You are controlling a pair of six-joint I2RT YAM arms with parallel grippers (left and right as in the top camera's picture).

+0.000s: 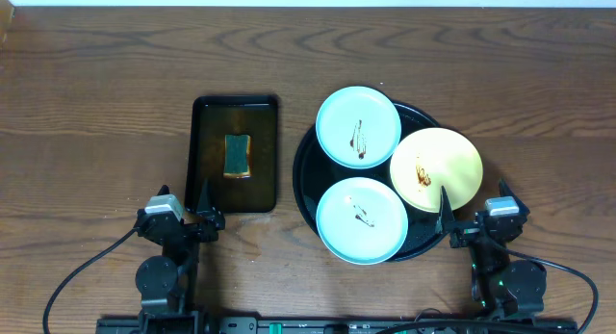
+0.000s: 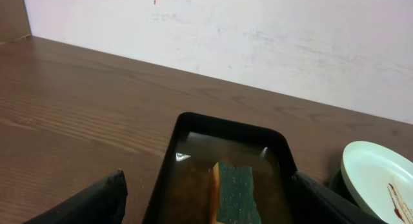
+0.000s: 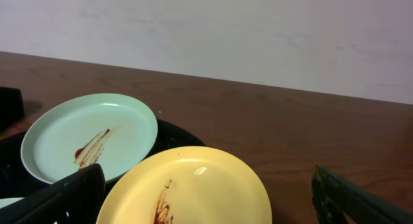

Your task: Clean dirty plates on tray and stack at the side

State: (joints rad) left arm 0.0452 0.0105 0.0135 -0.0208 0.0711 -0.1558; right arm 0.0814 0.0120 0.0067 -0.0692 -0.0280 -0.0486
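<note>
**Three streaked plates on the black tray**

The large round glossy black tray (image 1: 301,180) sits right of centre on the brown wooden surface (image 1: 96,93); it carries a far pale blue round plate (image 1: 358,127), a near pale blue round plate (image 1: 362,219) and a pale yellow round plate (image 1: 436,168) that seems to overhang its right rim; leftward, a small dark rectangular tray (image 1: 204,161) holds a green-topped sponge (image 1: 237,155); at the near edge, the left gripper (image 1: 183,201) and right gripper (image 1: 472,204) have their fingers spread, empty.

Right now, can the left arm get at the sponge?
Probably yes. The left tool is open at the near end of the small rectangular tray, and the sponge lies uncovered just ahead, nothing between them.
</note>
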